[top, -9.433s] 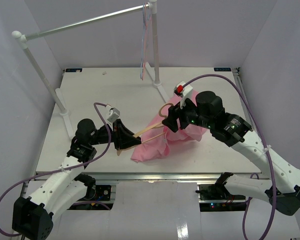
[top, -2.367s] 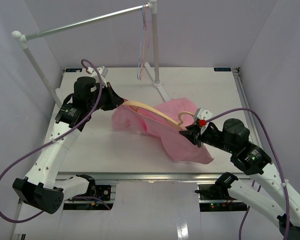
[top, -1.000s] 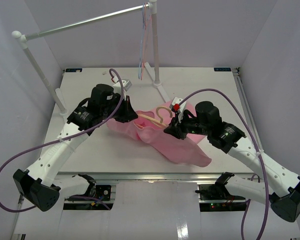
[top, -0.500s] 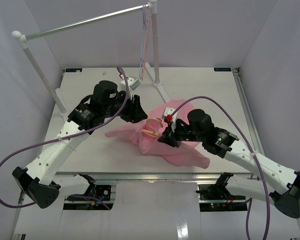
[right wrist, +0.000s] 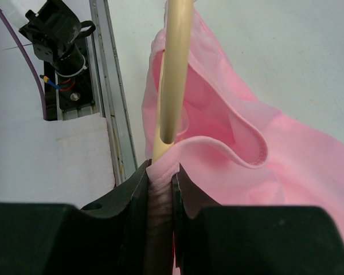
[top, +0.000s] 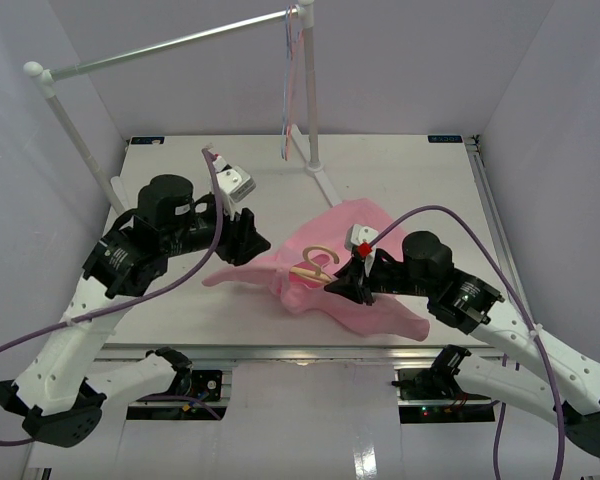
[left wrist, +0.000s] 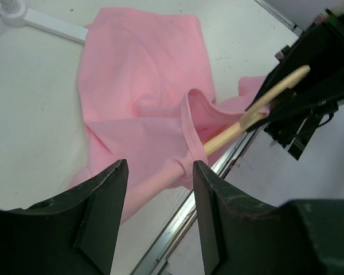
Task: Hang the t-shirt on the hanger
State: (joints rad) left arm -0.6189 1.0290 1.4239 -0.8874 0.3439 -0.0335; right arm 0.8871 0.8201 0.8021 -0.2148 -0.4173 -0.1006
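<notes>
Against half a second back: drawn away up and to the left with the left gripper, off the t-shirt. Shifted slightly toward the near right with the right gripper, carrying the hanger along.

From above: crumpled right of centre on the table, as to the t-shirt, with one flap trailing left toward the left gripper but apart from it. Of the hanger, only the hook and a short tan stretch showing, just beside the right gripper; otherwise buried in cloth, probably fed in through the neck so as to seat the shoulders afterwards.

From the left wrist: spread wide at the fingers, with nothing between and pink fabric visible below the gap, untouched. Probably freed in order to take a fresh hold on the loose side and pull it over the wood. Poking out through the collar loop, one tan arm, running up into the dark right gripper at upper right.

From the right wrist: pressed together at the fingertips on a pink fold, with the tan arm leading straight down into the same nip. Apparently clamping wood through cloth, to stop the hanger sliding out while the other side gets dressed. Not yet hung squarely.
</notes>
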